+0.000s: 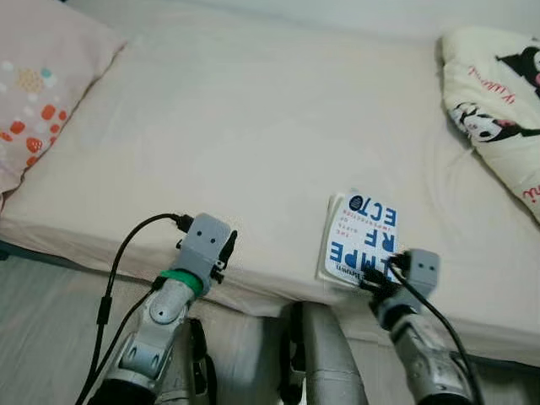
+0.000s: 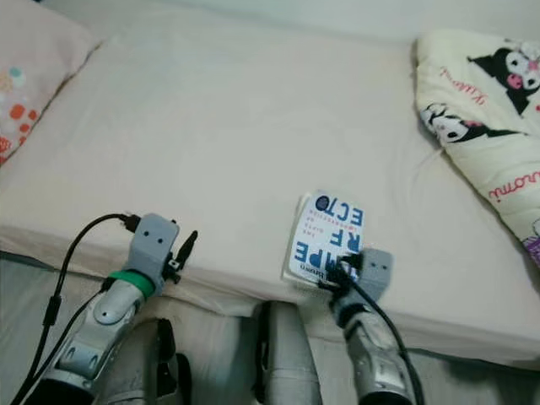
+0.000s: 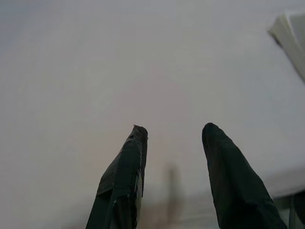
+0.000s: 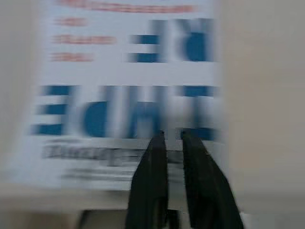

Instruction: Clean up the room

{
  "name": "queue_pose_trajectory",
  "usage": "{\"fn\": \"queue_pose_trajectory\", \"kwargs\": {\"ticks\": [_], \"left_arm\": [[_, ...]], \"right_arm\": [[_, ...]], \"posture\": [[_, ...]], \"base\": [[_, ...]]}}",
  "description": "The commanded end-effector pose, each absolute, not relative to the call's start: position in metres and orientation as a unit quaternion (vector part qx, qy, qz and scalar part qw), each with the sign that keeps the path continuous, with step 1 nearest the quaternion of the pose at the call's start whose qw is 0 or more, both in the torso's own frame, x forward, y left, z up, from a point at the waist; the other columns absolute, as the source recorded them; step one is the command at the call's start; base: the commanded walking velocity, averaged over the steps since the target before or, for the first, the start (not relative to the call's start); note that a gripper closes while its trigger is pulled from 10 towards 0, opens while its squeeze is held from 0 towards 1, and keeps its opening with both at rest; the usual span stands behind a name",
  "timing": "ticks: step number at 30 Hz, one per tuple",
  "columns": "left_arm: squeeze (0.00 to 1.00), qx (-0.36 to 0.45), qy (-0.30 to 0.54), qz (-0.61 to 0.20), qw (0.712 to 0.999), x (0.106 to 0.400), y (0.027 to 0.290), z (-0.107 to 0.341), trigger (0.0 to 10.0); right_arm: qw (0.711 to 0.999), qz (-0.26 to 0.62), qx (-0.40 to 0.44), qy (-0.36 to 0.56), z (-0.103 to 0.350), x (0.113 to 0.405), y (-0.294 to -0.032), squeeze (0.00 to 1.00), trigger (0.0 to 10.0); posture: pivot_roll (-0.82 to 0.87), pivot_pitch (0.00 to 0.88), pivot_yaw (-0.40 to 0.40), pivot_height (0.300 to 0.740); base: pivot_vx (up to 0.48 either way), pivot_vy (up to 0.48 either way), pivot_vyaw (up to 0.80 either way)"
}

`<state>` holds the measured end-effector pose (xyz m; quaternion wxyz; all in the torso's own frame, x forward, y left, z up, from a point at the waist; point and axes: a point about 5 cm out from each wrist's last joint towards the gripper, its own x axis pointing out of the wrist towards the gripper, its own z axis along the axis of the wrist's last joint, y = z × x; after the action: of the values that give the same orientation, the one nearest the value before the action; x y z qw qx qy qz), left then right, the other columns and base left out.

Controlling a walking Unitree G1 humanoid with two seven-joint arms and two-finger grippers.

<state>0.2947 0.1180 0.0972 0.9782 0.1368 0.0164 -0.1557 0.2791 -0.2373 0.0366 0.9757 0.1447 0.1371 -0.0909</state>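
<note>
Now right gripper (image 4: 172, 138) fingers nearly together over book (image 1: 361, 239) near edge; left gripper (image 3: 174, 131) spread.

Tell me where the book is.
The book lies on the bed near its front edge, on the robot's right, with the right gripper at its near edge and the blanket beyond.

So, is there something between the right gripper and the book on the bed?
Nothing visible stands between them. The right gripper is already at the near edge of the book, which lies flat near the front edge of the bed. Its fingers are nearly closed over the cover. The left gripper hovers open over bare sheet.
</note>
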Motion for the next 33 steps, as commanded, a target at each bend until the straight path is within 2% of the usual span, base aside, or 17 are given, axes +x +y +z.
{"fn": "queue_pose_trajectory", "kwargs": {"ticks": [1,4,7,10,19,20,21,29,33], "left_arm": [[0.00,0.145,0.029,-0.159,0.976,0.291,0.120,0.092,10.0],[0.00,0.146,0.030,-0.158,0.976,0.292,0.120,0.093,10.0],[0.00,0.147,0.030,-0.158,0.976,0.293,0.120,0.095,10.0],[0.00,0.149,0.029,-0.156,0.976,0.293,0.121,0.098,10.0],[0.00,0.155,0.036,-0.151,0.975,0.287,0.127,0.098,10.0],[0.00,0.156,0.037,-0.151,0.976,0.286,0.127,0.099,10.0],[0.00,0.156,0.038,-0.150,0.975,0.285,0.128,0.099,10.0],[0.00,0.159,0.041,-0.150,0.975,0.282,0.130,0.100,10.0],[0.00,0.161,0.043,-0.148,0.975,0.282,0.132,0.101,10.0]], "right_arm": [[0.972,-0.144,0.147,0.113,0.036,0.270,-0.254,1.00,10.0],[0.974,-0.164,0.141,0.070,0.046,0.269,-0.265,1.00,10.0],[0.974,-0.156,0.152,0.069,0.045,0.268,-0.266,1.00,10.0],[0.965,-0.105,0.219,0.095,0.032,0.272,-0.256,1.00,10.0],[0.949,-0.098,0.260,0.148,0.012,0.272,-0.245,1.00,10.0],[0.949,-0.096,0.259,0.154,0.009,0.271,-0.244,0.91,10.0],[0.948,-0.092,0.261,0.160,0.006,0.271,-0.242,0.00,10.0],[0.945,-0.083,0.268,0.171,0.004,0.273,-0.242,0.00,10.0],[0.939,-0.046,0.295,0.173,0.003,0.275,-0.235,0.00,10.0]], "posture": [[-0.15,0.321,0.026,0.620],[-0.15,0.323,0.030,0.620],[-0.15,0.326,0.033,0.620],[-0.13,0.338,0.041,0.620],[-0.10,0.364,0.045,0.620],[-0.09,0.372,0.049,0.620],[-0.09,0.376,0.051,0.620],[-0.08,0.383,0.052,0.620],[-0.06,0.396,0.064,0.620]], "base": [[0.000,0.000,0.00],[0.000,0.000,0.00],[0.000,0.000,0.00],[0.000,0.000,0.00],[0.000,0.000,0.00],[0.000,0.000,0.00],[0.000,0.000,0.00],[0.000,0.000,0.00],[0.000,0.000,0.00]]}}
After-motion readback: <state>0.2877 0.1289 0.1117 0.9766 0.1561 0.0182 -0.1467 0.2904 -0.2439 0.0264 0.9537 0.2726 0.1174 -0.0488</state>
